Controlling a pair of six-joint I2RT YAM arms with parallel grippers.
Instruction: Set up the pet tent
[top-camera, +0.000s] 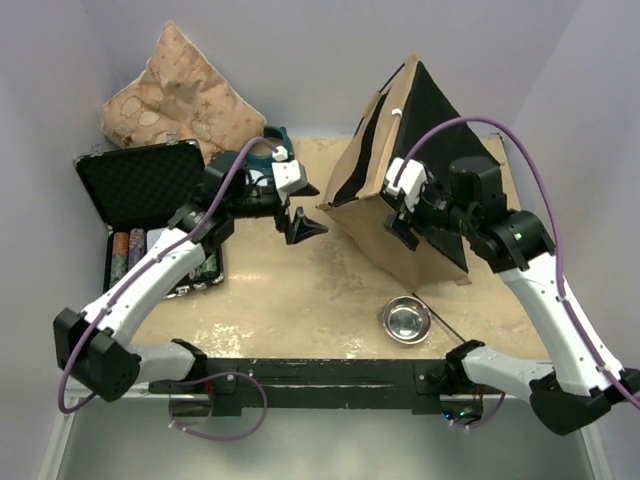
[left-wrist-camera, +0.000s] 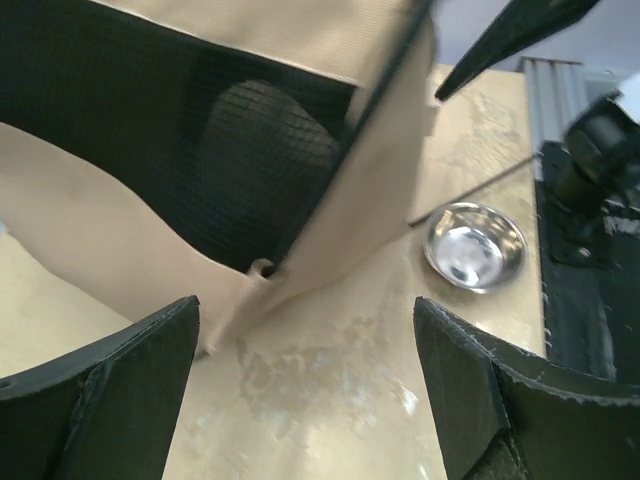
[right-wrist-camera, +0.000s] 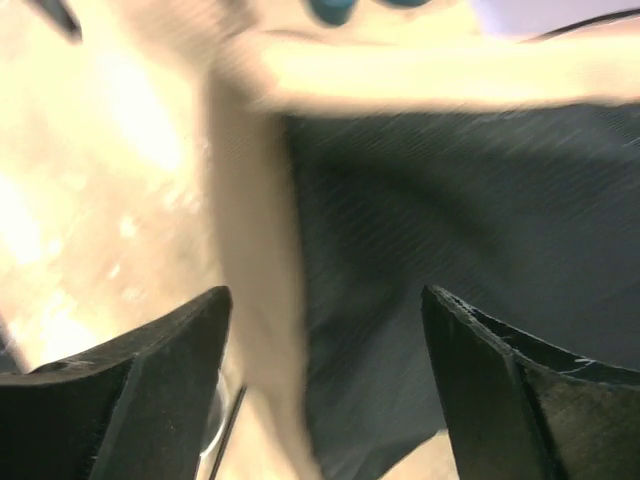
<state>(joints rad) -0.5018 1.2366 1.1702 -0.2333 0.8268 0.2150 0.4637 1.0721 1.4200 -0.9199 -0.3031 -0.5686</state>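
The pet tent (top-camera: 420, 150) lies on its side at the right rear of the table, tan fabric outside, black lining facing up and right. In the left wrist view the tent (left-wrist-camera: 330, 130) shows its black lining with a rounded hole and a tan edge. My left gripper (top-camera: 303, 226) is open and empty just left of the tent's lower edge; its fingertips (left-wrist-camera: 140, 370) frame bare tabletop. My right gripper (top-camera: 405, 228) is open over the tent's black lining (right-wrist-camera: 440, 260), holding nothing. The pom-pom ball is not in view.
A steel bowl (top-camera: 406, 319) sits near the front edge, also in the left wrist view (left-wrist-camera: 475, 246). An open black case (top-camera: 140, 185) with chips lies at left. A star-patterned pillow (top-camera: 180, 95) rests at the back left. A teal object (top-camera: 275, 135) sits behind the left gripper.
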